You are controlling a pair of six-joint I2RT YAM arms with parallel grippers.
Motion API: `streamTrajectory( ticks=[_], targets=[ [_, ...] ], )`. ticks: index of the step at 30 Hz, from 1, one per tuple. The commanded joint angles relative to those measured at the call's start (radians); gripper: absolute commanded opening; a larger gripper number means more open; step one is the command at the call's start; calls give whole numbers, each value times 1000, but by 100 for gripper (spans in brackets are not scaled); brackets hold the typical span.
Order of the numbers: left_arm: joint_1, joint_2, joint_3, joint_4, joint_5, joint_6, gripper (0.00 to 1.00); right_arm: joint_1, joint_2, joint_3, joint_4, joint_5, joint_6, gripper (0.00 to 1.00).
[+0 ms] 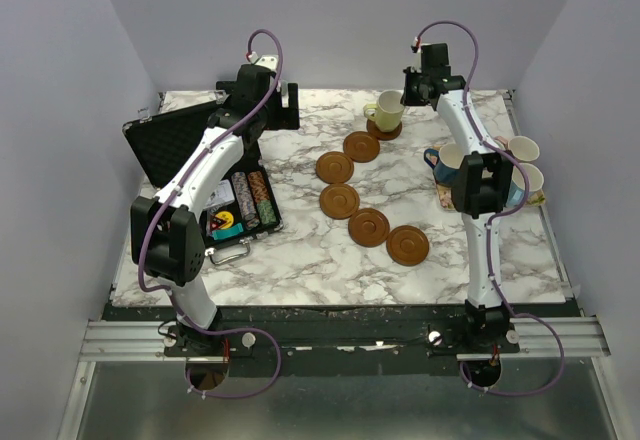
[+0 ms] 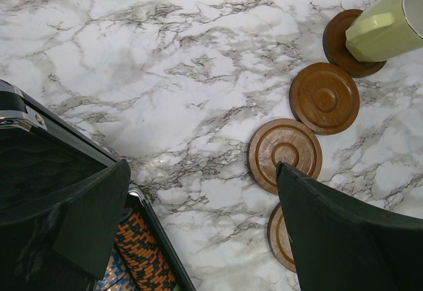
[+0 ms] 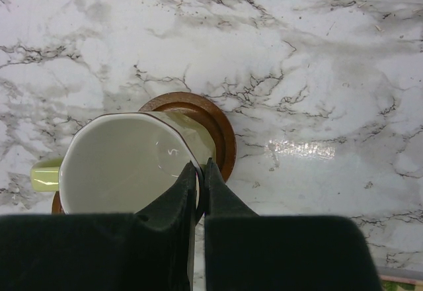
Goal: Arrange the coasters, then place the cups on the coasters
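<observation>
Holding the yellow-green cup (image 3: 119, 165) over a coaster (image 3: 221, 135), the right gripper (image 3: 200, 165) pinches its rim; left gripper (image 2: 203, 168) gapes wide

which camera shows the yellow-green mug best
Right wrist: the yellow-green mug is seen large from above, cream inside, handle at left, its rim pinched by the right gripper over a coaster. Top external shows it small at the far end; left wrist catches only part of its side in a corner.
</observation>
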Motion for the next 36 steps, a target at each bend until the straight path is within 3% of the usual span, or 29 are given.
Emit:
streamTrajectory(
  ticks=[1, 14, 25, 36],
  targets=[
    [8, 13, 30, -13, 12, 0, 99, 5, 15, 61, 41, -14, 24, 1],
    [8, 18, 33, -18, 7, 0, 99, 5, 26, 63, 38, -9, 28, 1],
    [8, 22, 32, -16, 9, 1, 99, 6, 21, 58, 45, -3, 27, 29],
    [8, 27, 33, -19, 9, 1, 99, 6, 21, 57, 50, -9, 22, 48]
  ],
)
